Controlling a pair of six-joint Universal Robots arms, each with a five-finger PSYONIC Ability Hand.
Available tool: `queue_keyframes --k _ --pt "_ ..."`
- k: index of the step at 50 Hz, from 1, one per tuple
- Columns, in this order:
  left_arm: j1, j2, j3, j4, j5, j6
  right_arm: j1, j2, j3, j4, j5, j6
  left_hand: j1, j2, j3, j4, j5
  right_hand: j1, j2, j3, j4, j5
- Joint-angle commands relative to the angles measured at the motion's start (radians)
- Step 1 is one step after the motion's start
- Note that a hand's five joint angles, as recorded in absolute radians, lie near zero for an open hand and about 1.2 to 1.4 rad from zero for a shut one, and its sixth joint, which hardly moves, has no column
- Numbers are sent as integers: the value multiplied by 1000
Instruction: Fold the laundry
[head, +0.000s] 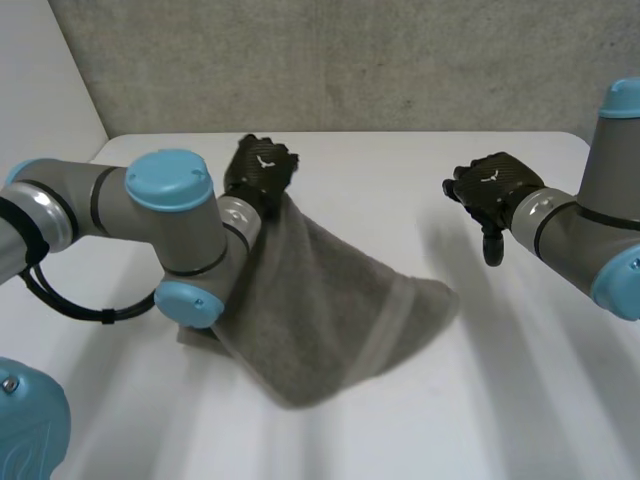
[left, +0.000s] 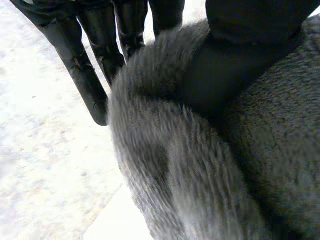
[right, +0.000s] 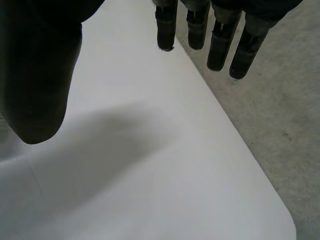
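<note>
Head view shows our left hand pinching a corner of the towel, cloth draping below its fingers to the table; our right hand, fingers spread and empty, hovers well apart.

Left robot hand raised, pinching towel, right robot hand aloft, fingers straight

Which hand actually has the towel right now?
The left hand: its fingers and thumb pinch the grey towel at its raised top, the rest draping to the table. The right hand hangs apart, fingers straight, holding nothing.
</note>
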Motion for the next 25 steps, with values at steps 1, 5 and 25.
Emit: queue_keyframes --k 1,5,25 --pt "14 40 -68 -4 -27 -19 -1 -141 210 -104 -48 59 -820 -830 -831 -831 -835 -63 -67 -68 -77 -60" --pt "14 140 -202 8 -20 -22 -2 -210 311 -129 -115 59 -824 -834 -834 -834 -838 -63 -67 -68 -77 -60" --pt "166 591 -696 10 -18 -172 128 -379 701 -263 -395 122 -709 -719 -720 -719 -724 164 161 160 150 168"
